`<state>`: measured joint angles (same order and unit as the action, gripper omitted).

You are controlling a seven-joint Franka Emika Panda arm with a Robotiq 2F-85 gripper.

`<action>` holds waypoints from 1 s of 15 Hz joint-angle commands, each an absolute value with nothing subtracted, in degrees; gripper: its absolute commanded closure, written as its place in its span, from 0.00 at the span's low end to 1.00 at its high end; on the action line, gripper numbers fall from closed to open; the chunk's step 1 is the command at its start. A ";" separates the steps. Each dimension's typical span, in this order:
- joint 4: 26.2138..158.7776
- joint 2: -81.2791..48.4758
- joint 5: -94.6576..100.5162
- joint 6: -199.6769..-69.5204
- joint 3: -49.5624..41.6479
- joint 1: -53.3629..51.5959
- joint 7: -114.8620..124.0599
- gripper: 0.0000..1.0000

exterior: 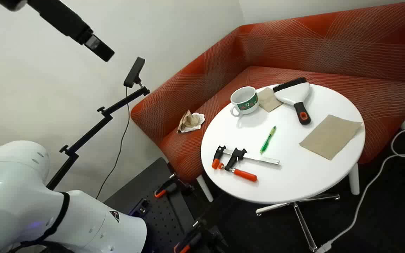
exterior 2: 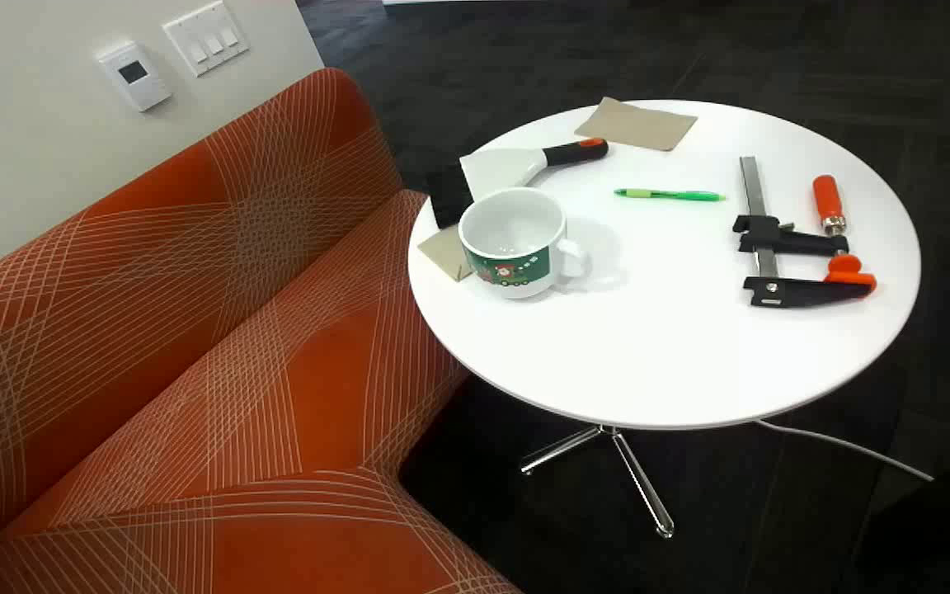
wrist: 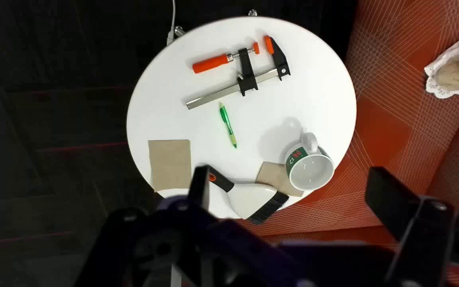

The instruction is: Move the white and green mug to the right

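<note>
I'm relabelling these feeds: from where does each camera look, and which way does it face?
Wrist view: above the table, facing down; the open gripper shows.
An exterior view: high near the white arm, facing down at the table; arm and part of the gripper show.
An exterior view: high by the orange couch, facing down at the table; no recognisable robot part.
Both exterior views share the mug and clamp.

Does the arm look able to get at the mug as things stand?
Probably yes: the open gripper faces the table, nothing covers the mug, and the brush nearby lies flat. Distance is hard to judge.
</note>
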<state>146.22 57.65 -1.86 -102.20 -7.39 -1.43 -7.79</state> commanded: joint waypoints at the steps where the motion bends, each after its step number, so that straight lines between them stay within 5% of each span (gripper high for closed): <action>1: 146.12 57.52 -2.25 -102.12 -7.04 -0.84 -8.20 0.00; 15: 146.11 44.04 -2.40 -116.94 0.62 -3.97 -5.34 0.00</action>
<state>146.82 51.05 -1.87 -111.48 -2.27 -2.76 -7.26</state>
